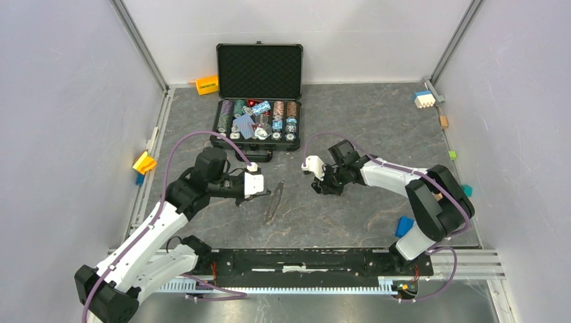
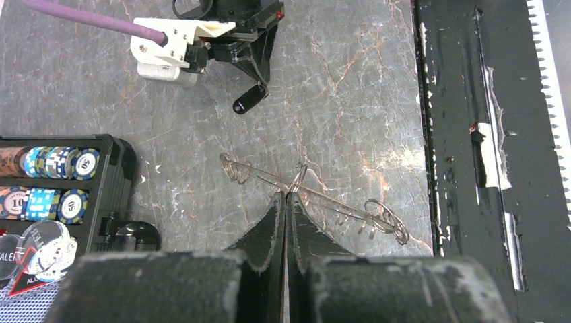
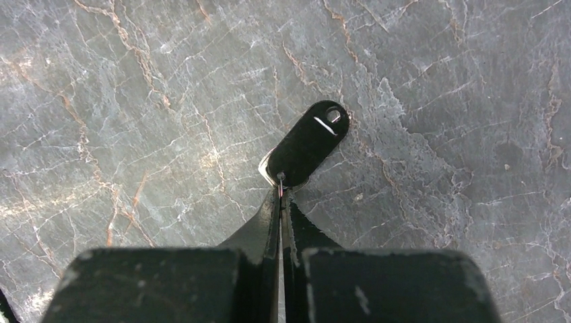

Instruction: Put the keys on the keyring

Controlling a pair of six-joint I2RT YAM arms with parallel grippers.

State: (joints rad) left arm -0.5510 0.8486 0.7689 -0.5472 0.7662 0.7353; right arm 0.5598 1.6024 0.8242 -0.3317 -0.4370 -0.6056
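The keyring (image 2: 316, 196) shows as a long thin wire loop with small split rings at both ends, held above the marbled table (image 2: 350, 87). My left gripper (image 2: 286, 196) is shut, its tips pinching a small wire loop at the keyring's middle. In the top view the keyring (image 1: 274, 202) sits just right of the left gripper (image 1: 264, 191). My right gripper (image 3: 281, 190) is shut on the thin metal end of a key (image 3: 308, 141) with a black oval head, held just over the table. From the left wrist view that key (image 2: 248, 101) hangs from the right gripper (image 2: 259, 84) beyond the keyring.
An open black case (image 1: 259, 74) of poker chips (image 1: 259, 120) stands behind both grippers, its corner (image 2: 118, 175) close to the left gripper. A black rail (image 1: 303, 259) runs along the near edge. Small coloured blocks (image 1: 144, 163) lie at the table's sides, with a blue one (image 1: 404, 225) by the right arm.
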